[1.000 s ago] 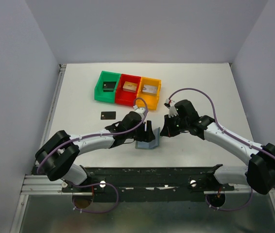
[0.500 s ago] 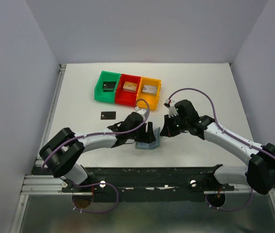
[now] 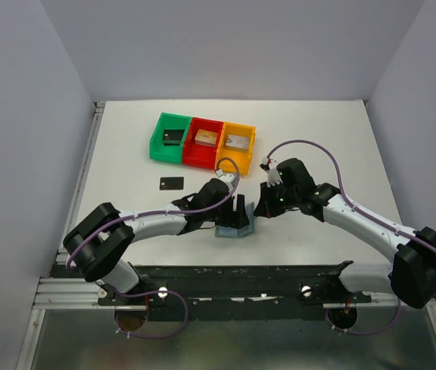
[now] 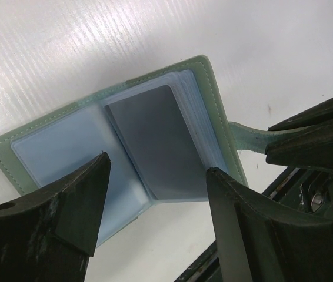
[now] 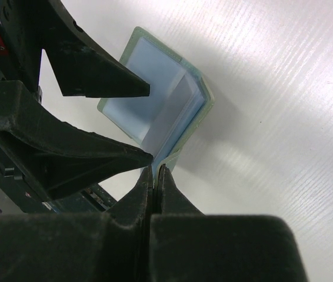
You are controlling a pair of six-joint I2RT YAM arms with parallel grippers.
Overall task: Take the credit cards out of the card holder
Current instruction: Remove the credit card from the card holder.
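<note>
Card holder [image 3: 233,228] open on worktop [image 3: 318,139], front centre. Right fingers [image 5: 138,191] clamped on its closing tab [image 4: 246,136]. Left fingers [image 4: 78,200] apart, straddling the pockets; grey card [image 4: 152,138] inside.

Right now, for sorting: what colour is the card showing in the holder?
The card looks dark grey; left wrist view best.

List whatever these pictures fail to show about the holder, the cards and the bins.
- Cards left in the holder: the left wrist view shows one grey card; stacked pockets hide any behind it.
- Holder's near corner: covered by fingers of the left hand, left wrist view.
- Tab end: buried between the shut fingers of the right hand, right wrist view.
- Fine details of the cards in the bins: too small in the top view.
</note>
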